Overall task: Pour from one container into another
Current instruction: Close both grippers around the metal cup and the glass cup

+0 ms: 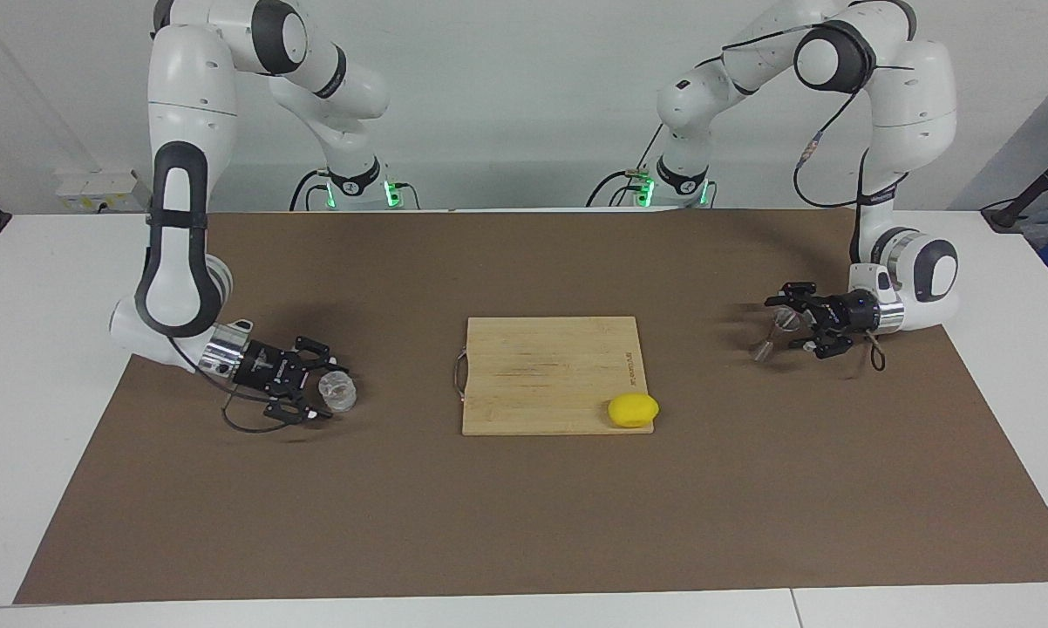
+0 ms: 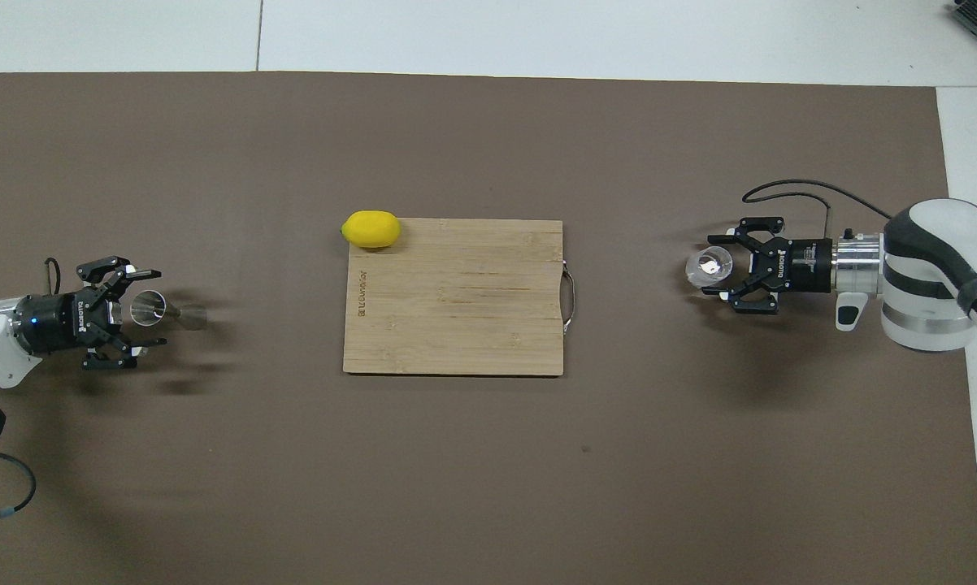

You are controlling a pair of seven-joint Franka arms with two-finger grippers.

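Observation:
The clear glass tumbler [image 1: 339, 392] [image 2: 706, 266] stands on the brown mat toward the right arm's end of the table. My right gripper [image 1: 331, 389] [image 2: 718, 269] lies low and tilted downward, open, with one finger on each side of the glass and a small gap to it. Toward the left arm's end of the table stands the steel hourglass jigger [image 1: 768, 347] [image 2: 181, 315]. My left gripper [image 1: 786, 324] [image 2: 154, 308] is also low but level, open, and its fingers flank the jigger's upper cup without pressing on it.
A wooden cutting board [image 1: 541, 366] [image 2: 456, 309] with a metal handle lies in the middle of the brown mat [image 1: 524, 523]. A yellow lemon [image 1: 633, 410] [image 2: 371, 229] rests at the board's corner farthest from the robots, toward the left arm's end.

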